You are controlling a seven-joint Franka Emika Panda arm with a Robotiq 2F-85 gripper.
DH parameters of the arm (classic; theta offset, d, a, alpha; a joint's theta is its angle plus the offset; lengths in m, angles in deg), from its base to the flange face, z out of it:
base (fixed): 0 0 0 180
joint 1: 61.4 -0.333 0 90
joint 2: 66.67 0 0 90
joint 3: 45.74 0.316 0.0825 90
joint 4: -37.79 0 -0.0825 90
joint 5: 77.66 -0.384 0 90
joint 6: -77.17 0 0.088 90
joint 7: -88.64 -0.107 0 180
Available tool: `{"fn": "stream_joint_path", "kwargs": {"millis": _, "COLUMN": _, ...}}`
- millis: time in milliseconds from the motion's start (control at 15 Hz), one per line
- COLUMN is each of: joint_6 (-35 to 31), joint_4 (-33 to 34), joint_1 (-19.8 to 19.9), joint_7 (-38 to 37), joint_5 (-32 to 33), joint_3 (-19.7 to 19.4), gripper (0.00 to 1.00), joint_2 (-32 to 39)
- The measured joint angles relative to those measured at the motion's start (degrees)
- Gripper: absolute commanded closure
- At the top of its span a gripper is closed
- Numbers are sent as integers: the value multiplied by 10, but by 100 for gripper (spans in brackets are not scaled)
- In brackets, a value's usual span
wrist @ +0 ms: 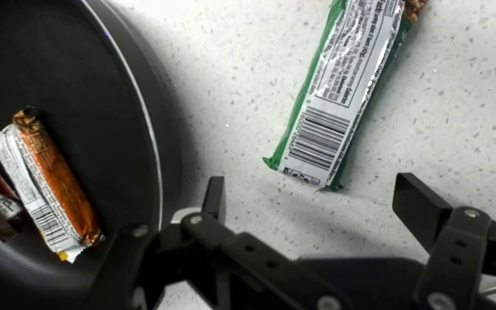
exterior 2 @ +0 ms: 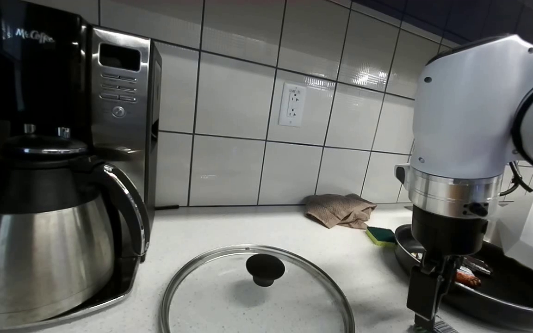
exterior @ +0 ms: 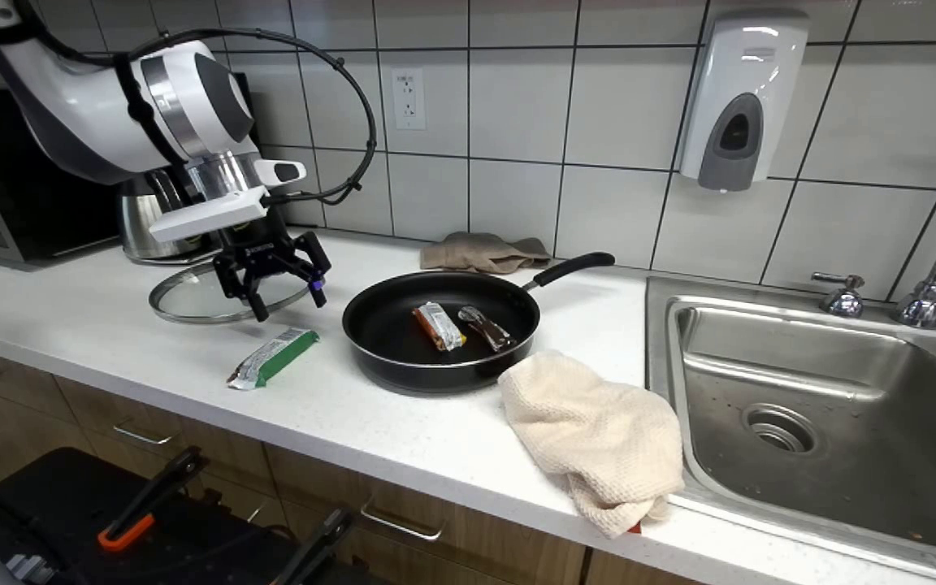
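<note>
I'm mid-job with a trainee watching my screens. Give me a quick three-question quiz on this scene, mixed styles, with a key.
1. Multiple choice. Which of these lies inside the black pan?
A) the coffee carafe
B) the orange-wrapped bar
C) the brown cloth

2. True or false. The gripper is shut on the green-wrapped bar.

3. Fill in the blank. The clear lid lies on the counter with its knob facing ____.

Key
1: B.
2: False; the jaws stand open and that bar lies on the counter.
3: up.
</note>
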Motion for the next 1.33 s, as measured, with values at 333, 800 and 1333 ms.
{"fn": "stream_joint_path", "kwargs": {"millis": 333, "joint_6": -11, "joint_4": -1, "joint_1": -2, "joint_7": 0, "joint_5": -4, "joint_3": 4, "gripper": 0, "joint_2": 0}}
{"fn": "stream_joint_path", "kwargs": {"millis": 800, "joint_6": -76, "joint_4": -32, "joint_1": -19, "joint_7": -24, "joint_5": -8, "joint_3": 7, "gripper": 0, "joint_2": -12}}
{"fn": "stream_joint_path", "kwargs": {"millis": 1333, "joint_6": -99, "joint_4": -101, "joint_1": -24, "joint_7": -86, "joint_5": -10, "joint_3": 1, "gripper": 0, "joint_2": -49}}
